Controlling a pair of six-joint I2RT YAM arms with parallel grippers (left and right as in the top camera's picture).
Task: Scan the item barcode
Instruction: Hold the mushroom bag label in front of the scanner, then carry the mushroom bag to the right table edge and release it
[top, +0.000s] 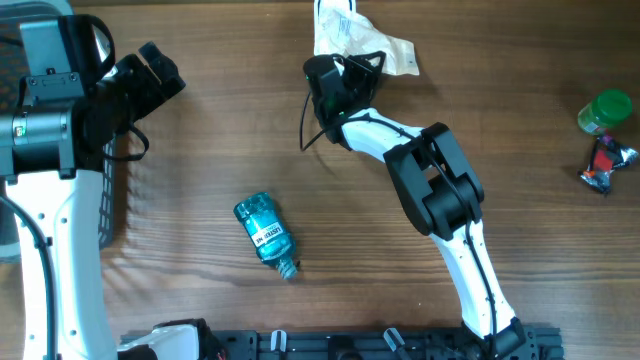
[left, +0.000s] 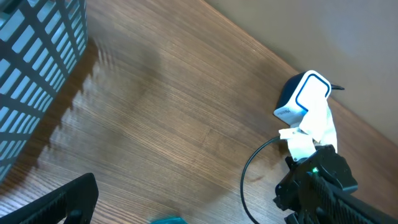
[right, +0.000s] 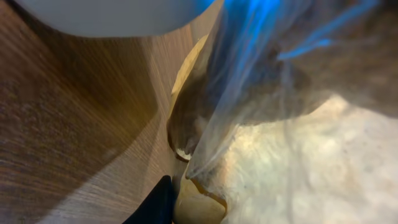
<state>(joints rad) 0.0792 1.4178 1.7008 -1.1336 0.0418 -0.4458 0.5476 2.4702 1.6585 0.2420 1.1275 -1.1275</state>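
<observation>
While the right gripper (top: 336, 90) clasps the bag beside the scanner at upper centre, the left gripper (top: 160, 68), upper left, stands open.

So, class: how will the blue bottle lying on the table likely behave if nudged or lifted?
The blue bottle lies on its side and looks round, so a nudge would probably roll it. It seems filled with liquid, so likely heavy for its size. Its smooth plastic may slip.
</observation>
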